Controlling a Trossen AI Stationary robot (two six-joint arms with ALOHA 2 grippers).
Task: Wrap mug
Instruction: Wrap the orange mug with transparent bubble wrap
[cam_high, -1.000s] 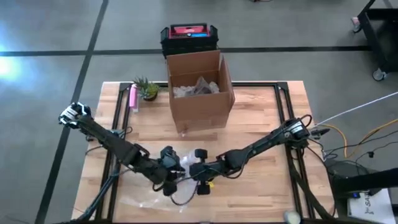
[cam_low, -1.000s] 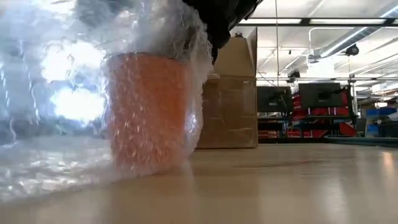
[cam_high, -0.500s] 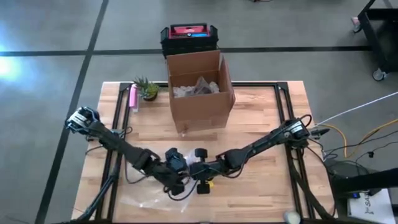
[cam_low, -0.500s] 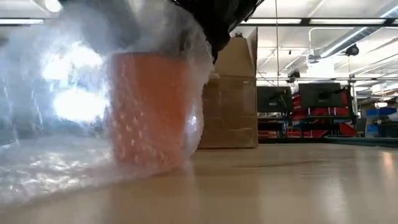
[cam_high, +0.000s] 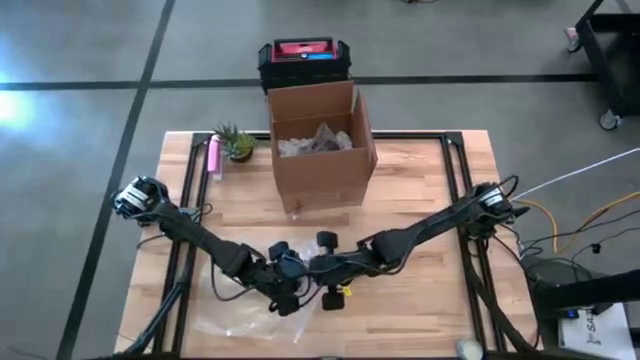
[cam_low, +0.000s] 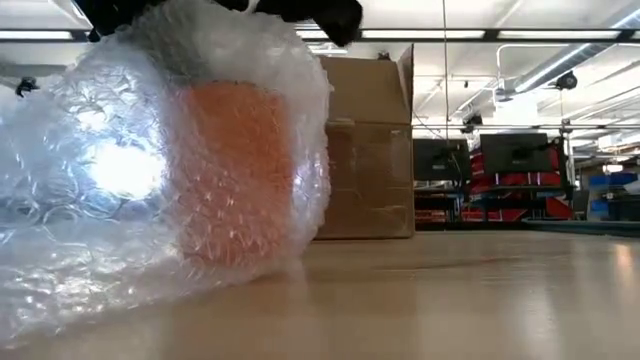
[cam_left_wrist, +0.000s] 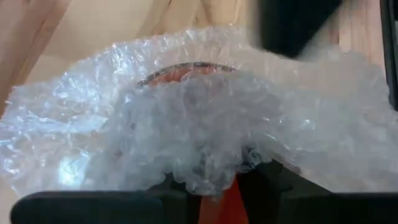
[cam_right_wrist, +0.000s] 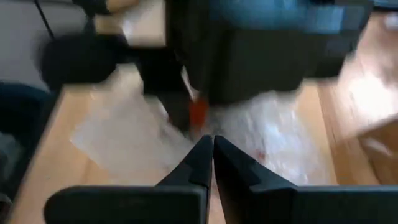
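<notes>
The bubble wrap had come up and over the orange mug near the table's front edge; left gripper pinched the sheet; right gripper, fingers together, seemingly empty; best pull snug, keep the mug upright.

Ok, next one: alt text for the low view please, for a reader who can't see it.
An orange mug stands on the wooden table, draped in clear bubble wrap that spreads out toward the picture's left. Dark parts of the robot arms show at the top edge, and a cardboard box stands behind the mug.
</notes>
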